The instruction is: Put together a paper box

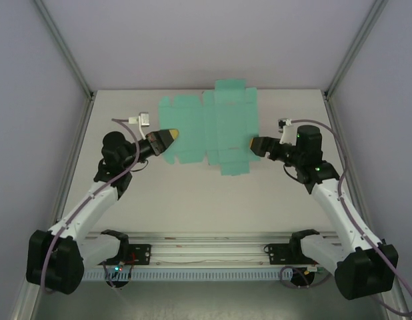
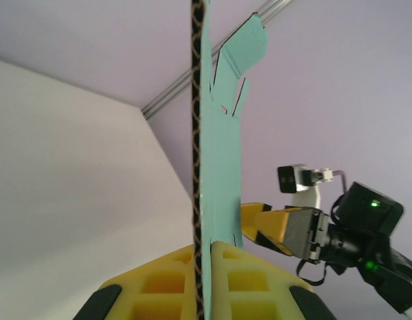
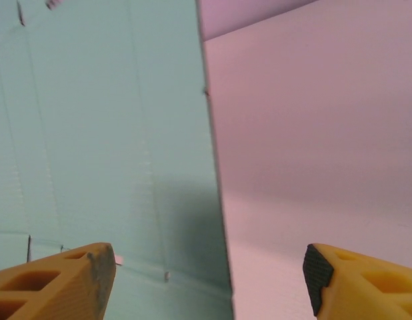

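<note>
The paper box (image 1: 209,127) is a flat green card sheet, cut with flaps and slits and not yet folded. It is held up well above the white surface (image 1: 193,200), with one flap reaching toward the surface's far edge.

The left gripper (image 1: 167,139) sits at the sheet's left edge. Its jaws are closed on that edge. From the left wrist, the card (image 2: 219,167) runs edge-on straight up out of the pinched yellow fingers (image 2: 166,280), with its notched flaps at the far end.

The right gripper (image 1: 256,143) is at the sheet's opposite, right edge, about level with the left one. Its jaws stand open and hold nothing. From the right wrist, the gripper (image 3: 209,270) straddles the sheet's straight right edge. One finger is over the green card (image 3: 113,133) and the other is over bare surface just beside the sheet. Whether either finger touches the card cannot be told.
</note>
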You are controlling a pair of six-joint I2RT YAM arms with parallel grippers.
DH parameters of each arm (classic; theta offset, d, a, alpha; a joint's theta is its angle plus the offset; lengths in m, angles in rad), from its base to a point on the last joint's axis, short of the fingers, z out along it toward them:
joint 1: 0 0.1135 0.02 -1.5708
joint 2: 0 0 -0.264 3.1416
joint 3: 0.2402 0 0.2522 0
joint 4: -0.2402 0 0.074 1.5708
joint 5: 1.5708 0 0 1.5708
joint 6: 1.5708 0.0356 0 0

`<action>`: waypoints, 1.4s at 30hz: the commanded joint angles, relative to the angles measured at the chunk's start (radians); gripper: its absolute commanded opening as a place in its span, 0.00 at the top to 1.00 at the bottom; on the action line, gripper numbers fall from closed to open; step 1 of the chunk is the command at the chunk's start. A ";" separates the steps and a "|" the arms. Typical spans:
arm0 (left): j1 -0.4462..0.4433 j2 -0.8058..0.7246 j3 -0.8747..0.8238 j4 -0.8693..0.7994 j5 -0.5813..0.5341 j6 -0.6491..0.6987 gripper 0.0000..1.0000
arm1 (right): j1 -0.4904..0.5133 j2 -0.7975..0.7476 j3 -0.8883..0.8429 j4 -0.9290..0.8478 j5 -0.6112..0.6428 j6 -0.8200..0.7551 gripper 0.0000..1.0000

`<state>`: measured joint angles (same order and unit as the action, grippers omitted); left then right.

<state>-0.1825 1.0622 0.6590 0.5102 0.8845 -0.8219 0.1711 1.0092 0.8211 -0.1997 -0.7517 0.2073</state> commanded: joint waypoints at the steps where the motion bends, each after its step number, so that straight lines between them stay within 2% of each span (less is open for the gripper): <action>1: 0.000 -0.043 -0.010 0.014 0.028 -0.008 1.00 | -0.004 0.004 0.008 0.085 -0.109 0.008 0.37; 5: 0.000 -0.062 -0.008 -0.069 -0.012 0.056 1.00 | -0.004 0.008 -0.003 0.159 -0.160 -0.001 0.61; 8: 0.000 -0.058 -0.022 -0.042 0.002 0.048 1.00 | -0.004 0.008 -0.003 0.178 -0.191 -0.017 0.68; 11: 0.000 -0.057 -0.025 -0.051 -0.011 0.049 1.00 | -0.003 0.016 0.006 0.176 -0.195 -0.025 0.84; 14: 0.000 -0.061 -0.030 -0.052 -0.019 0.058 1.00 | -0.004 0.025 0.020 0.149 -0.219 -0.059 0.91; 16: 0.000 -0.064 -0.030 -0.074 -0.030 0.069 1.00 | -0.004 0.028 0.021 0.142 -0.228 -0.077 1.00; 17: 0.000 -0.067 -0.025 -0.109 -0.052 0.081 1.00 | -0.004 0.030 0.024 0.130 -0.226 -0.091 1.00; 18: 0.001 -0.071 -0.019 -0.167 -0.087 0.105 0.71 | -0.004 0.029 0.025 0.114 -0.219 -0.114 1.00; 19: 0.000 -0.078 -0.012 -0.231 -0.136 0.134 0.29 | -0.004 0.030 0.024 0.095 -0.207 -0.138 1.00; 20: 0.000 -0.084 -0.009 -0.305 -0.221 0.161 0.01 | -0.004 0.030 0.021 0.079 -0.195 -0.166 1.00; 24: 0.000 -0.108 -0.032 -0.532 -0.535 0.222 0.00 | -0.003 0.050 -0.023 0.027 -0.138 -0.324 1.00; 27: 0.001 -0.104 -0.032 -0.650 -0.628 0.249 0.00 | 0.005 0.118 -0.042 -0.005 -0.080 -0.415 1.00; 30: 0.000 -0.101 -0.039 -0.685 -0.616 0.256 0.00 | 0.037 0.224 -0.017 -0.042 0.007 -0.509 1.00; 36: 0.000 -0.078 -0.067 -0.644 -0.543 0.242 0.00 | 0.167 0.402 0.031 0.054 0.407 -0.668 1.00; 39: -0.001 -0.050 -0.075 -0.605 -0.497 0.232 0.00 | 0.218 0.440 0.036 0.136 0.524 -0.749 1.00; 42: -0.004 -0.007 -0.067 -0.558 -0.444 0.225 0.00 | 0.268 0.435 -0.018 0.288 0.575 -0.855 1.00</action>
<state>-0.1829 1.0290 0.5961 -0.1093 0.3798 -0.6006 0.4034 1.4635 0.8124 -0.1005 -0.3325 -0.4957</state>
